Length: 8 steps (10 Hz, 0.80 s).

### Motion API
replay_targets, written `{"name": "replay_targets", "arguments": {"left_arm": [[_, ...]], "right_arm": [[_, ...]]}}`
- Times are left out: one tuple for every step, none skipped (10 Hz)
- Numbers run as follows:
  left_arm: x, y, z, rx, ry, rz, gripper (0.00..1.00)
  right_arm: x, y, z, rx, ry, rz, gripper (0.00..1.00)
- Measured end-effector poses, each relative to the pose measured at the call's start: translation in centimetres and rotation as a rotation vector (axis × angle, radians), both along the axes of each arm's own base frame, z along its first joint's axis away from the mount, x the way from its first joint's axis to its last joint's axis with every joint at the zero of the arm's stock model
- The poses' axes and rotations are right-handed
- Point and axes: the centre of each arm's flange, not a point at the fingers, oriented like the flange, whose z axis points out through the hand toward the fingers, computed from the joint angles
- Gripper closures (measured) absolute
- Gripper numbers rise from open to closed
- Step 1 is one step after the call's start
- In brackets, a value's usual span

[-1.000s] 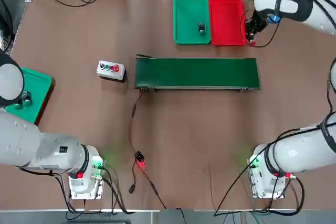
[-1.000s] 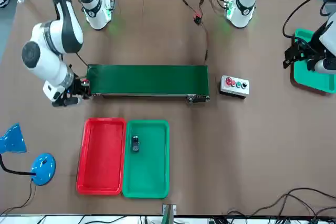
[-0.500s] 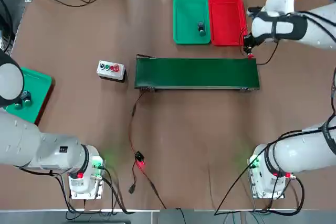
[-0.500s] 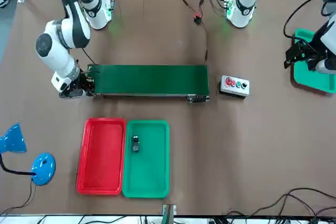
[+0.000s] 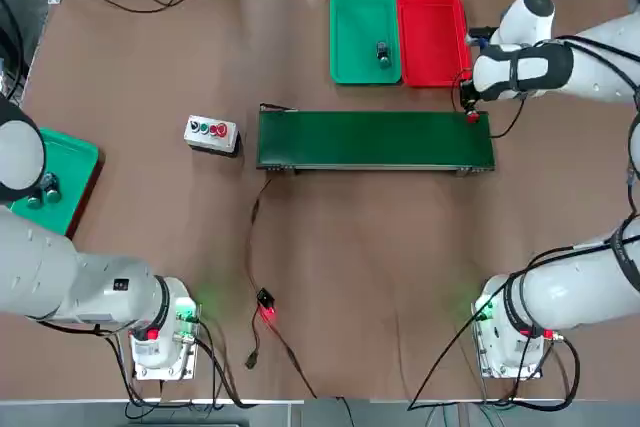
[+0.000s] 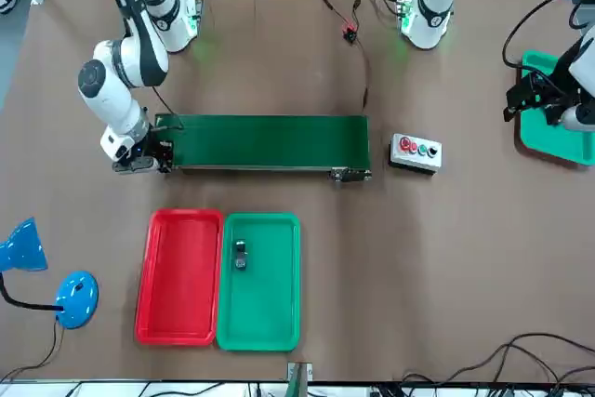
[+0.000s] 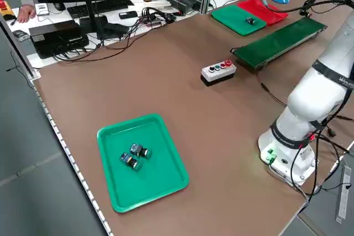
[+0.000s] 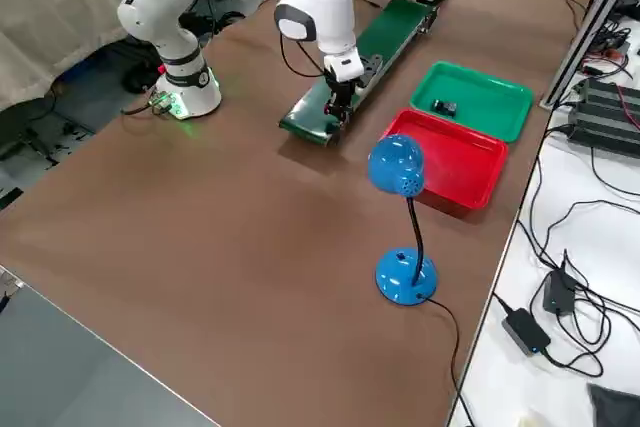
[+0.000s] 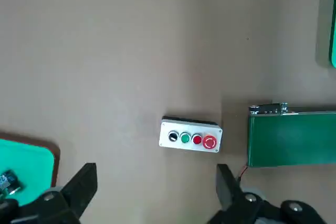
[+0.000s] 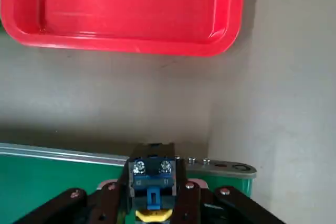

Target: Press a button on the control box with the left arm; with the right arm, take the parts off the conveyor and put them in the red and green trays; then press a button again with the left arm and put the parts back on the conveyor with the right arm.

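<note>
Returning parts looks like the current step: top view has right gripper (image 5: pixel 470 107) at conveyor (image 5: pixel 375 140)'s right end, one part (image 5: pixel 384 54) in far green tray (image 5: pixel 350 37); left wrist view, left gripper (image 9: pixel 157 182) spread; right wrist view, right gripper pinching switch part (image 10: pixel 153 182), so next lower and release.

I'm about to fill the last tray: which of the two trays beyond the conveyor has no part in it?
The red tray; the green tray beside it has one dark switch part in it.
</note>
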Motion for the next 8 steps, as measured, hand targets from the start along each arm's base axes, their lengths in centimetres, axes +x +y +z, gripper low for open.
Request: {"name": "replay_targets", "arguments": {"left_arm": [[0.0, 0.0, 0.0, 0.0, 0.0, 0.0, 0.0], [0.0, 0.0, 0.0, 0.0, 0.0, 0.0, 0.0], [0.0, 0.0, 0.0, 0.0, 0.001, 0.0, 0.0], [0.0, 0.0, -0.1, 0.0, 0.001, 0.0, 0.0], [0.0, 0.0, -0.1, 0.0, 0.001, 0.0, 0.0], [0.0, 0.0, -0.1, 0.0, 0.001, 0.0, 0.0], [0.0, 0.0, -0.1, 0.0, 0.001, 0.0, 0.0], [0.0, 0.0, -0.1, 0.0, 0.001, 0.0, 0.0]], "right_arm": [[-0.3, 0.3, -0.5, -0.002, 0.005, 0.006, 0.67], [-0.6, 0.7, -0.8, -0.003, 0.012, 0.015, 0.67], [-0.9, 1.0, -1.1, -0.004, 0.02, 0.023, 0.67], [-1.3, 1.3, -1.4, -0.005, 0.027, 0.028, 0.67], [-1.6, 1.3, -1.6, -0.006, 0.034, 0.031, 0.67], [-1.7, 1.3, -1.8, -0.007, 0.036, 0.031, 0.67], [-1.8, 1.4, -1.8, -0.007, 0.036, 0.032, 0.67], [-1.8, 1.4, -1.8, -0.007, 0.036, 0.032, 0.67]]}}
